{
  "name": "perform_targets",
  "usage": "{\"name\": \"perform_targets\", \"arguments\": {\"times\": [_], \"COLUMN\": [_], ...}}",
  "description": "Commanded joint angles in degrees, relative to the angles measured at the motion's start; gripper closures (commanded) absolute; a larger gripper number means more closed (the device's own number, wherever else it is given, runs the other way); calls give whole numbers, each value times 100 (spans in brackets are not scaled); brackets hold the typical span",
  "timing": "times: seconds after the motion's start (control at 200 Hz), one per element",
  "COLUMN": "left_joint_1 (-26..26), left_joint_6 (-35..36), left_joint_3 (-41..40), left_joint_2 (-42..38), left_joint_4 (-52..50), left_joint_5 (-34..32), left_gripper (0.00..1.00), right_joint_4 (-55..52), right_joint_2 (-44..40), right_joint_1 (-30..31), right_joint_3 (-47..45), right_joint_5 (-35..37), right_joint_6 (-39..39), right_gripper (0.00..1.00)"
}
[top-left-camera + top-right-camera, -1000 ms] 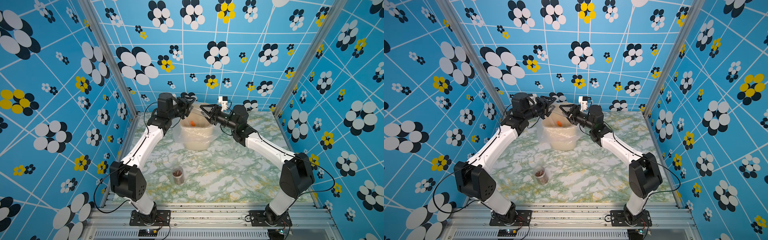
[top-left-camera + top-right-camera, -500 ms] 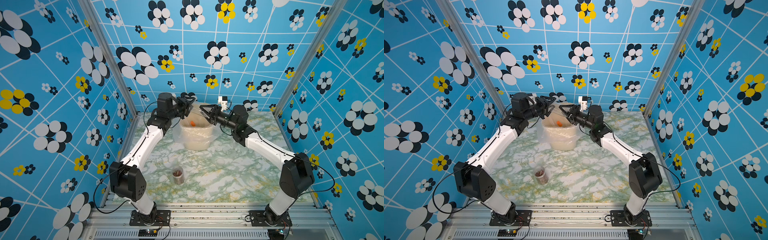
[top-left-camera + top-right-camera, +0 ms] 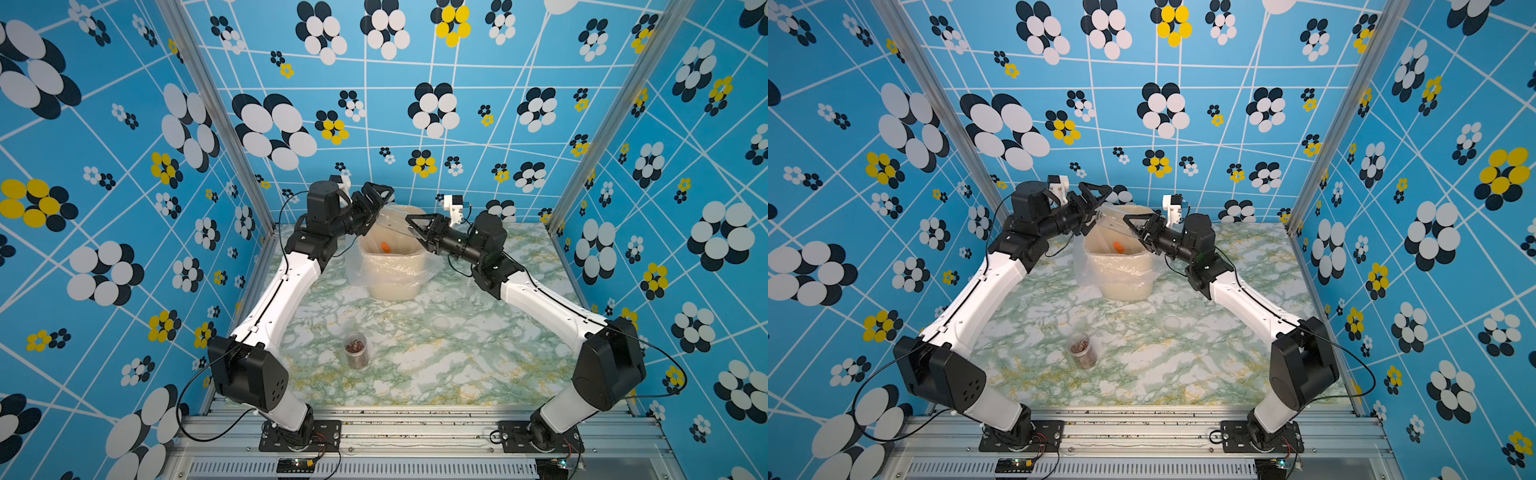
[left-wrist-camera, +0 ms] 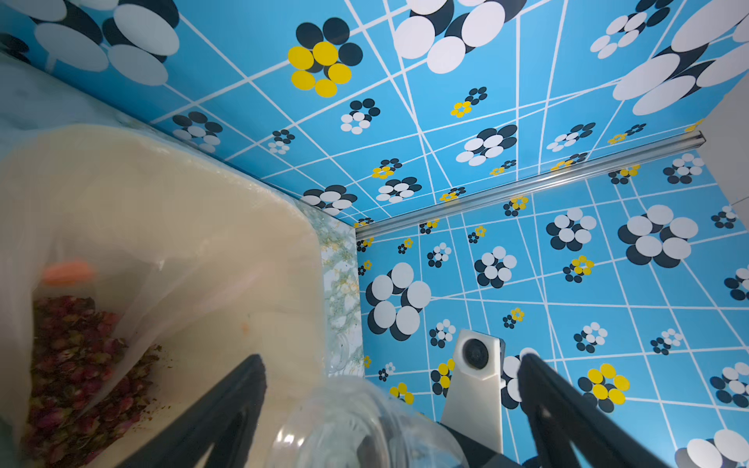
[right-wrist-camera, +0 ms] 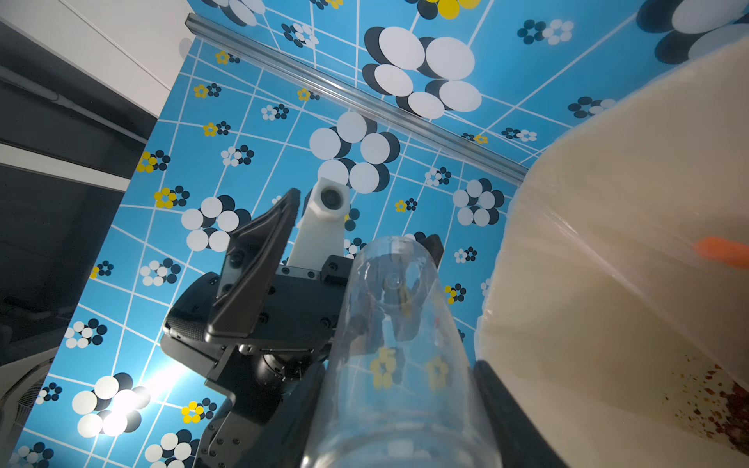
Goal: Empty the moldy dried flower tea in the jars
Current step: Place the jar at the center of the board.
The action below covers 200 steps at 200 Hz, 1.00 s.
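Right wrist view, clear cylindrical jar (image 5: 399,332), cream plastic-lined bin (image 5: 624,174)

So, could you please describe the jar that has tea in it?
On the marbled green tabletop, look in front of the cream plastic-lined bin. A small clear cylindrical jar stands upright there; unlike the empty clear jar tipped above the bin, it holds reddish-brown dried buds.

The jar (image 5: 401,344) is clear and glossy, the cream bin (image 3: 390,284) wears crinkled plastic film, the marble-patterned tabletop (image 3: 436,374) looks smooth.
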Motion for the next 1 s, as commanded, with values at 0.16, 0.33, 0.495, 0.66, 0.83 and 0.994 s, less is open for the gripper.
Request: {"name": "perform_targets", "arguments": {"times": [0.16, 0.33, 0.495, 0.66, 0.83, 0.994], "left_joint_1": [143, 134, 98, 69, 61, 66], "left_joint_6": [2559, 3636, 4414, 4923, 5052, 5076], "left_joint_3": [65, -591, -1394, -2248, -2886, -3280], "left_joint_2": [-932, -1550, -2135, -2768, -3099, -3079], "left_joint_4": [-1170, -1331, -1439, -1405, -1402, -1258], "left_joint_5": [-1152, -1573, -1685, -1835, -1814, -1605], "left_gripper": [1, 0, 0, 0, 0, 1], "right_joint_4": [-2038, -3878, -5465, -6605, -7396, -7691], "right_joint_2": [-1153, -1673, -1940, -2047, -1789, -1348], "right_joint_1": [-203, -233, -233, -233, -233, -234], "right_joint_3": [-107, 180, 572, 800, 867, 808], "right_joint_5": [447, 812, 1168, 1506, 1897, 2167], "right_joint_6": [-1780, -3017, -3818, -4311, -4623, -4721], "right_gripper": [69, 71, 71, 72, 72, 73]}}
